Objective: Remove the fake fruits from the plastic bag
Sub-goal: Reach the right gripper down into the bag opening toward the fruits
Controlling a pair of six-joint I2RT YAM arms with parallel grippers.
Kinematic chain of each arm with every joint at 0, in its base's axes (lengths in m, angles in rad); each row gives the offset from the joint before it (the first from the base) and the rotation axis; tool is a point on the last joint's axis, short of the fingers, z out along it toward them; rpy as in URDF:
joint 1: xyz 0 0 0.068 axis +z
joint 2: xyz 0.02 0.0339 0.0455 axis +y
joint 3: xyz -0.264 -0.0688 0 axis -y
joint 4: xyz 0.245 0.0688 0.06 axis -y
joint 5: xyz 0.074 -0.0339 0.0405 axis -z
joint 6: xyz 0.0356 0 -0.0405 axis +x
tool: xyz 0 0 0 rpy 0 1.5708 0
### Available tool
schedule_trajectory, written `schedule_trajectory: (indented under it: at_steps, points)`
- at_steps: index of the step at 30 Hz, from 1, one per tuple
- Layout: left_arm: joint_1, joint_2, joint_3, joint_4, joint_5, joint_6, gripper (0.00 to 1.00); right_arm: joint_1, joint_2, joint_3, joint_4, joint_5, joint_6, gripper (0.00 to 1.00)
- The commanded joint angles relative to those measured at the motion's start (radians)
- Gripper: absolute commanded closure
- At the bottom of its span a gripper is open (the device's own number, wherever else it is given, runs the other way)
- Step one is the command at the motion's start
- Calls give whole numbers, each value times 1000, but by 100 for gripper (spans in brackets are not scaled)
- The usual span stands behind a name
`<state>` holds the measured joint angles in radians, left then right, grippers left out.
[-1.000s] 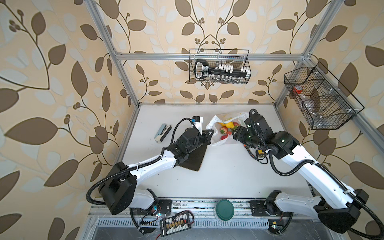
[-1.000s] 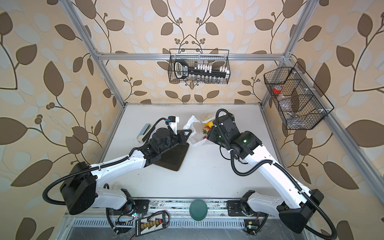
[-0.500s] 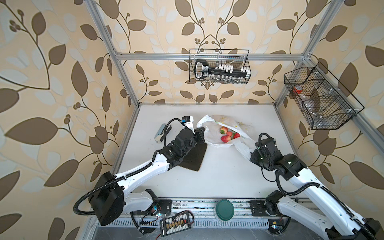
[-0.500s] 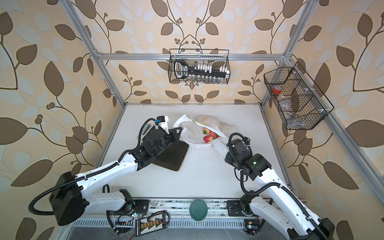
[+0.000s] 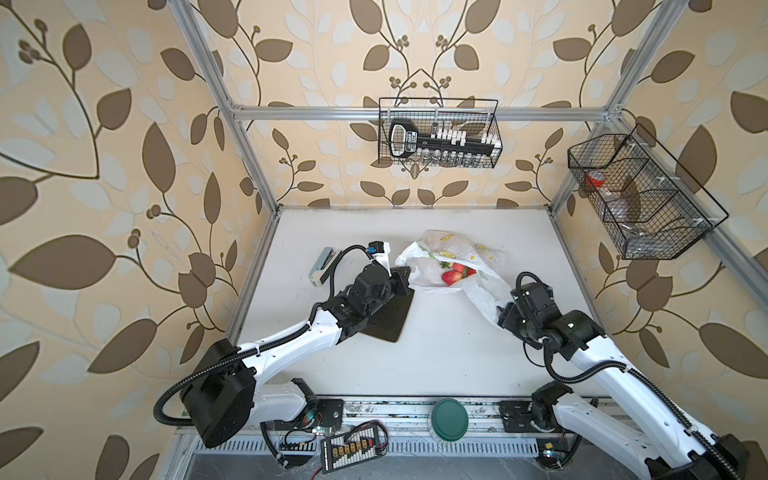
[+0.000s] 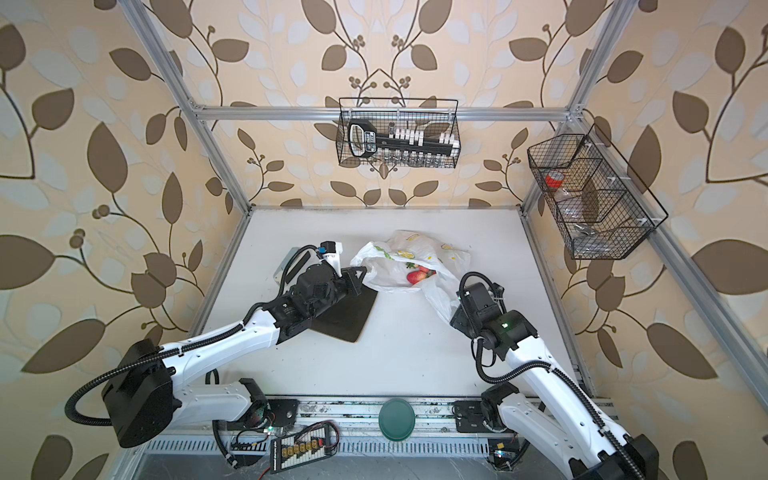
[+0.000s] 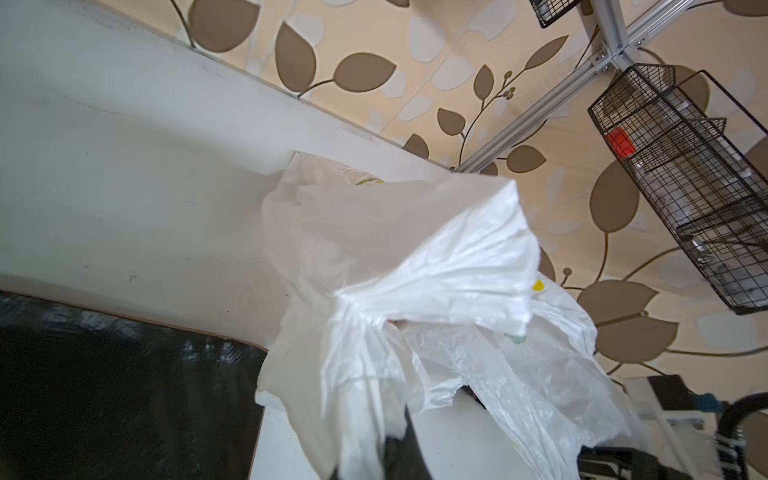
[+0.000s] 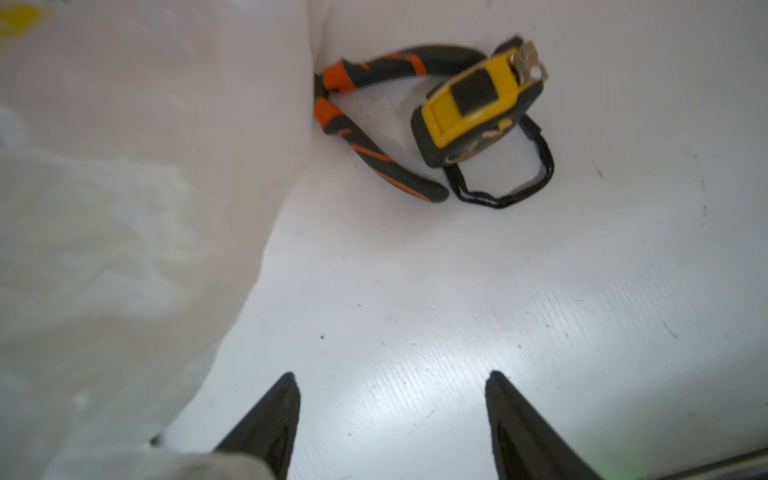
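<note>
Two robot arms work at a white surface [image 5: 457, 353], with a lemon-printed plastic bag [image 5: 451, 251] lying between them.
My left tool [image 5: 405, 276] is clenched on a bunched edge of the bag, above the edge of a black plate [image 5: 392, 316]. My right tool [image 8: 392, 380] is released, jaws apart over bare surface with nothing between them, just beside a trailing part of the bag. The fake fruits [image 5: 456, 274], red strawberries with a touch of green, sit inside the bag's open mouth in both top views.

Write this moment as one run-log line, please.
left end effector: shut on plastic bag | right end effector: open, empty, beside bag | fake fruits: inside bag
</note>
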<state>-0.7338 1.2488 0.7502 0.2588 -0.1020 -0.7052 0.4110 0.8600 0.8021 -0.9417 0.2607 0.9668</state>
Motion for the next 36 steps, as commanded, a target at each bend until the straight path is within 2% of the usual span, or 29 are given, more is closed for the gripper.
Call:
schedule_trajectory:
  at_steps: [1, 4, 6, 8, 11, 12, 15, 17, 19, 22, 26, 30, 36]
  points:
    - [-1, 1, 21, 51, 40, 25, 100, -1, -42, 173, -116, 78, -90, 20]
    - [0, 11, 34, 63, 63, 26, 100, -2, -40, 341, -174, 119, -195, 19]
    - [-1, 17, 43, 70, 80, 26, 100, -2, -23, 426, -141, 63, -296, 28]
    - [-1, 20, 50, 73, 88, 26, 100, -1, 10, 473, 6, -201, -489, 34]
    - [-1, 23, 57, 80, 90, 22, 100, 31, 85, 496, 164, -418, -540, 43]
    - [-1, 23, 58, 80, 91, 19, 100, 65, 106, 486, 213, -429, -556, 45]
    - [-1, 16, 57, 77, 91, 5, 100, 228, 182, 439, 357, -303, -686, 49]
    - [-1, 8, 56, 72, 88, -4, 100, 326, 241, 387, 449, -135, -798, 57]
    - [-1, -4, 56, 64, 83, -8, 100, 352, 293, 329, 556, -26, -859, 62]
    - [-1, -18, 75, 19, 81, -4, 100, 369, 321, 181, 787, 22, -961, 70]
    - [-1, -44, 93, -27, 70, 10, 100, 379, 355, 5, 1041, 31, -1187, 73]
    - [-1, -68, 115, -72, 54, 27, 100, 355, 470, -3, 1104, 83, -1378, 73]
    - [-1, -100, 124, -111, 38, 53, 100, 289, 574, 7, 1167, 84, -1502, 76]
